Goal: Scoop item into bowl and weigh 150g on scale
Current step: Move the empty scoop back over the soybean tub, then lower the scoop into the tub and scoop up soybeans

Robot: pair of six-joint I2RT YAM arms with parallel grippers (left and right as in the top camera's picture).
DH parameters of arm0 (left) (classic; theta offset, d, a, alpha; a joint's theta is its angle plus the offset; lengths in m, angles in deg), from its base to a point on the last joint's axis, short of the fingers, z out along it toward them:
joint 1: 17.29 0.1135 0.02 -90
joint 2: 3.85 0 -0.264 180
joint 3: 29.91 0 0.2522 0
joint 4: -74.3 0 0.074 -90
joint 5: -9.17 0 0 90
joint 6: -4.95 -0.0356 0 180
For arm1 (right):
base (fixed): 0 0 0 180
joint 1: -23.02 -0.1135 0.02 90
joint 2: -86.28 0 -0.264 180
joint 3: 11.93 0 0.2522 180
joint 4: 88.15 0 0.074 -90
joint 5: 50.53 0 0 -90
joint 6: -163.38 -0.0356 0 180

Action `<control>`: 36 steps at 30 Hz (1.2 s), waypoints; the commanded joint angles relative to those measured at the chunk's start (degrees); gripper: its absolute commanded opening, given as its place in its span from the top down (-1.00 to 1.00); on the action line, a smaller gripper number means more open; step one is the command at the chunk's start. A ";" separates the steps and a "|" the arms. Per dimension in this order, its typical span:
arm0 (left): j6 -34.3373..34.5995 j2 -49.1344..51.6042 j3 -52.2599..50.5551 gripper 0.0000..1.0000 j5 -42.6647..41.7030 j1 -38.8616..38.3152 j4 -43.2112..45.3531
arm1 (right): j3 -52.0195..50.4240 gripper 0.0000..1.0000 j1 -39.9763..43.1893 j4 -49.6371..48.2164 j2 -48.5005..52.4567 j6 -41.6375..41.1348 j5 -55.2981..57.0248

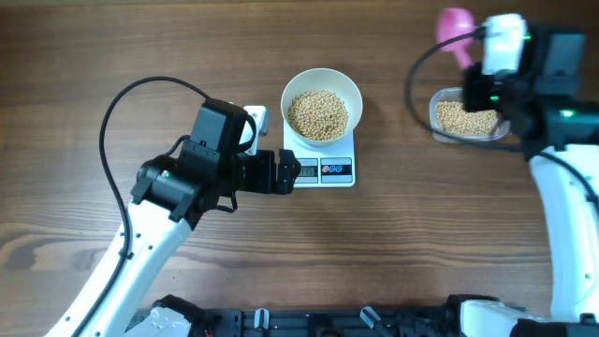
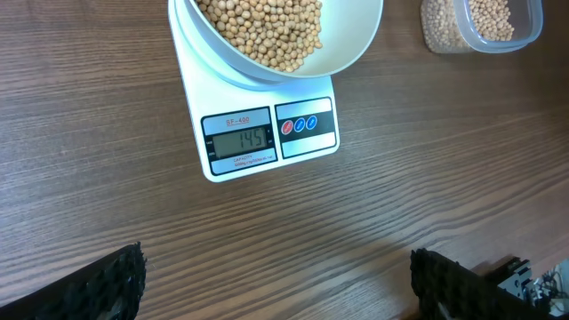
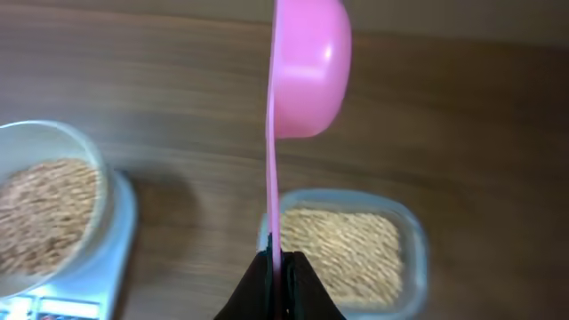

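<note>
Scale (image 2: 213, 102) read just shy of target, so the right gripper (image 3: 277, 267), jaws clamped on the scoop (image 3: 307, 71), needed only a few more beans (image 2: 267, 27); left gripper (image 1: 284, 172) stood with jaws apart.

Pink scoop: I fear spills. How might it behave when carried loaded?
Probably light: the pink scoop looks thin-walled plastic. Its slim handle, pinched by the right gripper, may flex or twist once loaded. Round soybeans would likely roll off if it tilts.

My left wrist view cuts the bowl (image 2: 353, 36) off at the top; my right wrist view blurs the beans (image 3: 44, 213) and scale (image 3: 102, 271).
</note>
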 commanded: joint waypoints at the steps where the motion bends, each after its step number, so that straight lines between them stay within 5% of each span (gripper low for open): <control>1: -1.20 0.24 -0.22 -1.00 -0.48 -0.26 0.13 | 1.11 0.91 1.92 1.51 0.46 1.88 -1.77; 14: -1.20 0.24 -0.22 -1.00 -0.48 -0.26 0.13 | 1.11 0.91 1.92 6.58 7.85 6.67 15.13; 36: -1.20 0.24 -0.22 -1.00 -0.48 -0.26 0.13 | 0.24 0.92 1.92 15.04 12.90 5.84 15.26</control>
